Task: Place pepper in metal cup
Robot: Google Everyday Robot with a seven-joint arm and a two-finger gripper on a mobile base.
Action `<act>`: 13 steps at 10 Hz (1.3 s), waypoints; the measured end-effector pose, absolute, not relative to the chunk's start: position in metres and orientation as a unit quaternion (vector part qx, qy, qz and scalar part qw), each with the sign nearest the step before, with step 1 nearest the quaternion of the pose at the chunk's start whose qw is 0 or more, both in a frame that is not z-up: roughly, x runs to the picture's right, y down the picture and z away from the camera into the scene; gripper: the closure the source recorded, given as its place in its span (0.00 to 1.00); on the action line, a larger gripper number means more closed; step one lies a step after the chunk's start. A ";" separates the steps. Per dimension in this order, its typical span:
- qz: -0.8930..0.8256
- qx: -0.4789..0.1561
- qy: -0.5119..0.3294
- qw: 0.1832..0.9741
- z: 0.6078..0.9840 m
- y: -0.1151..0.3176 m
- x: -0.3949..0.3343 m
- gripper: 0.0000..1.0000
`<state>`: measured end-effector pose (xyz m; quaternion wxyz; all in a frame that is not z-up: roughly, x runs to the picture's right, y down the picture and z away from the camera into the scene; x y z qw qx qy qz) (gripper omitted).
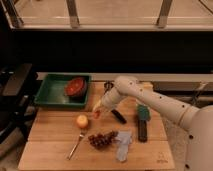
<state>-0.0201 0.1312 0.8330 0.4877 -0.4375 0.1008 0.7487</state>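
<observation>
My gripper hangs over the wooden table, just right of the round yellow-orange fruit. It is shut on the slim orange-red pepper, which sticks out below the fingers, a little above the table top. The small dark metal cup stands at the back of the table, behind and slightly right of the gripper, partly hidden by my arm.
A green tray with a red-orange bowl sits at the back left. A dark grape bunch, a fork and a grey cloth lie in front. A black-handled utensil and a green-black brush lie to the right.
</observation>
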 end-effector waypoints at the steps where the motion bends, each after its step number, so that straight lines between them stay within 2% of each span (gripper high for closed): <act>1: 0.758 -0.432 0.096 0.478 0.835 0.128 -0.016 0.94; 6: 0.816 -0.397 0.063 0.415 0.854 0.091 0.061 0.94; 10: 0.830 -0.374 0.047 0.412 0.867 0.059 0.072 0.94; 13: 0.832 -0.368 0.049 0.413 0.893 0.036 0.073 0.94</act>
